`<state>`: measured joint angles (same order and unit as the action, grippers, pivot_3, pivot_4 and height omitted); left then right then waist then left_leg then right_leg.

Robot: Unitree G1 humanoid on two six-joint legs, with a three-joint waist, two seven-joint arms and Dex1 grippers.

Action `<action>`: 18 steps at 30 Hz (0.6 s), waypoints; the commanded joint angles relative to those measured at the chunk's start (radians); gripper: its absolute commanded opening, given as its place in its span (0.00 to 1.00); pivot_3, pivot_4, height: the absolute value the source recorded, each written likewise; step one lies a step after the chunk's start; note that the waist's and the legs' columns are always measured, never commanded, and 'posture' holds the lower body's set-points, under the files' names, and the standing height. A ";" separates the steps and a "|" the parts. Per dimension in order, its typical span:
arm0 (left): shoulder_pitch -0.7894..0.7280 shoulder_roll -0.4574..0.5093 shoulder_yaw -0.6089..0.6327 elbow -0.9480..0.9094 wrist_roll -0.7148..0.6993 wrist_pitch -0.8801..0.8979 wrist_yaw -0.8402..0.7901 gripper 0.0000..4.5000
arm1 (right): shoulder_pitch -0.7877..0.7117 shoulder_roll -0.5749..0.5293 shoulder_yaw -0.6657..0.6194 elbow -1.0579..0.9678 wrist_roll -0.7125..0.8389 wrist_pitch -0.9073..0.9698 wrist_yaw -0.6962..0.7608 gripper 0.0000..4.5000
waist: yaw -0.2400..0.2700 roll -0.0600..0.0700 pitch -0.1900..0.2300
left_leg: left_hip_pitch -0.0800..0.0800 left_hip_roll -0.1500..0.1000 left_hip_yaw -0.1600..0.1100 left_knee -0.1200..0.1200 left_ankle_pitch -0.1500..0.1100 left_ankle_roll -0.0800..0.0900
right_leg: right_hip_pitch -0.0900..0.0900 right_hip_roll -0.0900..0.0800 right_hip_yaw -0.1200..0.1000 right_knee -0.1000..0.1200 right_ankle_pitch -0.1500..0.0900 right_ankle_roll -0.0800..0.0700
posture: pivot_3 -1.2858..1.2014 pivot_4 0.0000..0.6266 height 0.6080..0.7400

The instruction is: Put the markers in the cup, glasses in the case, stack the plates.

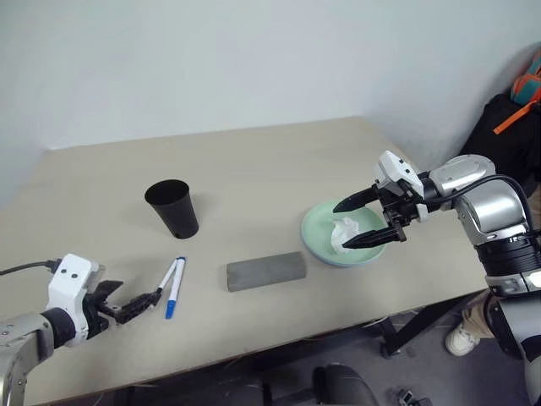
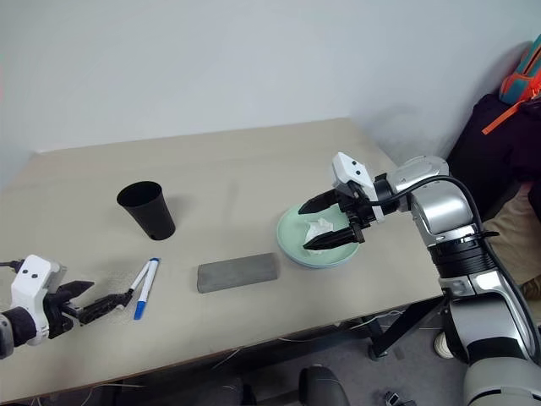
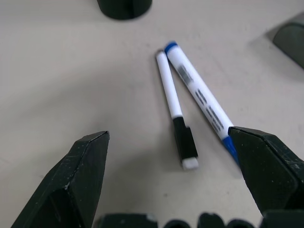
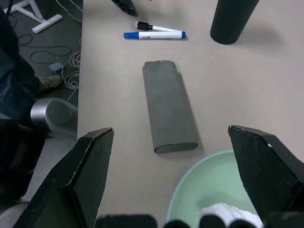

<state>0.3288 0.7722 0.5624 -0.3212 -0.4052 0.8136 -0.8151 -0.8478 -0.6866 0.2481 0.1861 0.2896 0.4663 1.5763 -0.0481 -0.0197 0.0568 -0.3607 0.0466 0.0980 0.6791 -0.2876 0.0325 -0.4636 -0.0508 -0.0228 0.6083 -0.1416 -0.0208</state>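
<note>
Black left gripper (image 1: 145, 303) gaped empty beside the markers (image 1: 172, 286), which lay touching; closing might scatter both. Right gripper (image 1: 365, 222) hung open, empty.

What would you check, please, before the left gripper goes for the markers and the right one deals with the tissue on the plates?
1. Left gripper open: ok.
2. Markers free on the table, close ahead of it: ok.
3. Cup stands with its mouth up, nothing blocking it: ok.
4. Right gripper open above the tissue: ok.
5. Plates stacked, green over blue: ok, but the tissue lies on top.
6. Case shut; glasses inside: cannot tell.
</note>
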 commanded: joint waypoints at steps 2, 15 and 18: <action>0.001 0.004 -0.017 0.010 0.002 -0.031 0.011 0.97 | -0.026 -0.017 -0.029 -0.021 0.013 -0.004 -0.005 0.93 | 0.000 0.000 0.000 | 0.000 0.000 0.000 0.000 0.000 0.000 | 0.000 0.000 0.000 0.000 0.000 0.000 | 0.52 0.00 0.99; -0.004 0.011 -0.110 0.065 0.050 -0.060 0.068 0.97 | -0.016 -0.031 -0.034 -0.054 0.039 0.013 -0.002 0.93 | 0.000 0.000 0.000 | 0.000 0.001 0.000 0.000 0.000 -0.001 | -0.001 -0.001 -0.002 0.000 0.000 0.000 | 0.52 0.00 0.99; -0.002 0.010 -0.126 0.085 0.062 -0.065 0.080 0.97 | -0.016 -0.031 -0.032 -0.052 0.039 0.010 -0.008 0.93 | 0.001 0.001 0.000 | 0.000 0.001 0.000 0.000 0.000 -0.001 | 0.000 -0.001 -0.003 0.000 0.000 0.000 | 0.52 0.00 0.99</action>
<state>0.3340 0.7737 0.4478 -0.2535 -0.3609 0.7504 -0.7429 -0.8477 -0.7020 0.2481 0.1617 0.3146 0.4772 1.5735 -0.0466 -0.0187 0.0568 -0.3605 0.0480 0.0981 0.6788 -0.2880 0.0318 -0.4639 -0.0517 -0.0254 0.6081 -0.1416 -0.0208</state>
